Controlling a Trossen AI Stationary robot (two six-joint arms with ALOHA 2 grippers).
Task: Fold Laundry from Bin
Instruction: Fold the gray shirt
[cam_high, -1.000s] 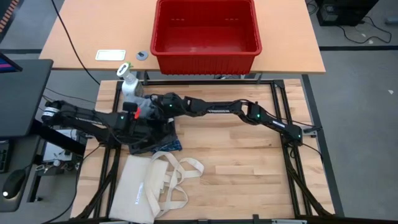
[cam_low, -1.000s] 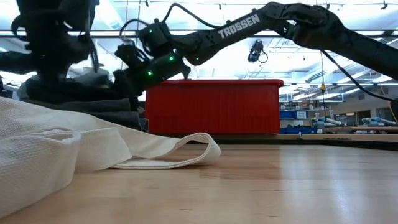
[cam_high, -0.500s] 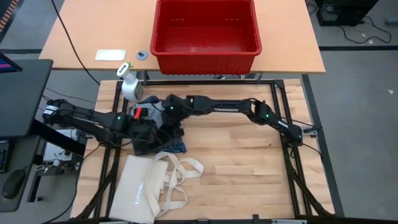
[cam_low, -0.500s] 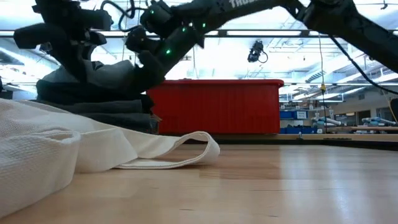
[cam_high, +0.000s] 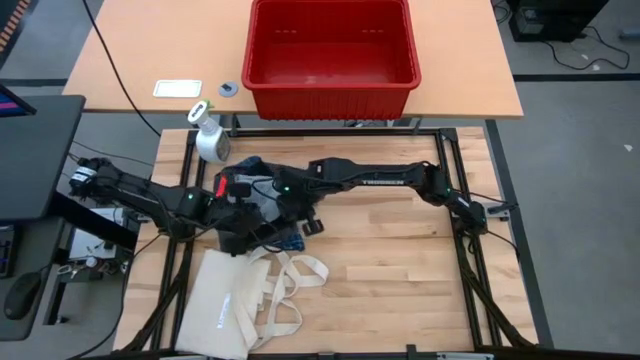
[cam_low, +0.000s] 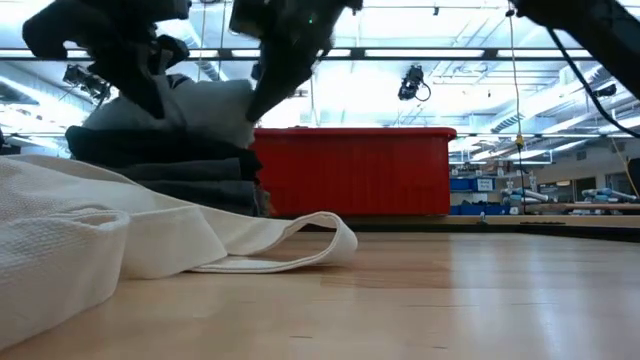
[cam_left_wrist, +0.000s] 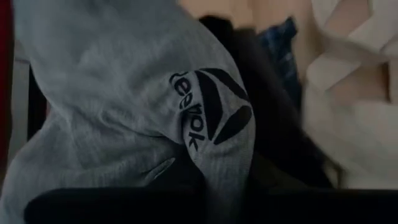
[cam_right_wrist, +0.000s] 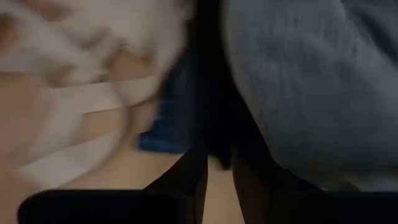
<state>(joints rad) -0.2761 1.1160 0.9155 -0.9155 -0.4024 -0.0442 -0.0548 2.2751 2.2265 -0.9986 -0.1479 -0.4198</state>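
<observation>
Laundry (cam_high: 255, 210): stacked pile at about 9 o'clock on the worktop (cam_high: 400, 270); a light grey piece (cam_left_wrist: 124, 93) with a dark logo on top, dark folded layers beneath in the low view, blue plaid (cam_high: 285, 237) showing at the pile's 5 o'clock edge.

Bin (cam_high: 331, 55): red, at 12 o'clock on a separate table, well apart from the pile.

Left gripper (cam_high: 235, 215): over the pile, entering from 9 o'clock; the grey piece fills its wrist view right up to the fingers. Whether it is clenched on the cloth cannot be told.

Right gripper (cam_high: 285, 205): reaching in from 3 o'clock, at the pile's 3 o'clock side; fingers (cam_right_wrist: 186, 180) nearly together with only a narrow gap, seemingly empty above the dark cloth, though the view is blurred.

Tote (cam_high: 235, 300): cream, flat at 7 o'clock, its handles (cam_high: 295, 275) touching the pile.

Spray bottle (cam_high: 208, 135): white, at 10 o'clock, just beside the pile.
</observation>
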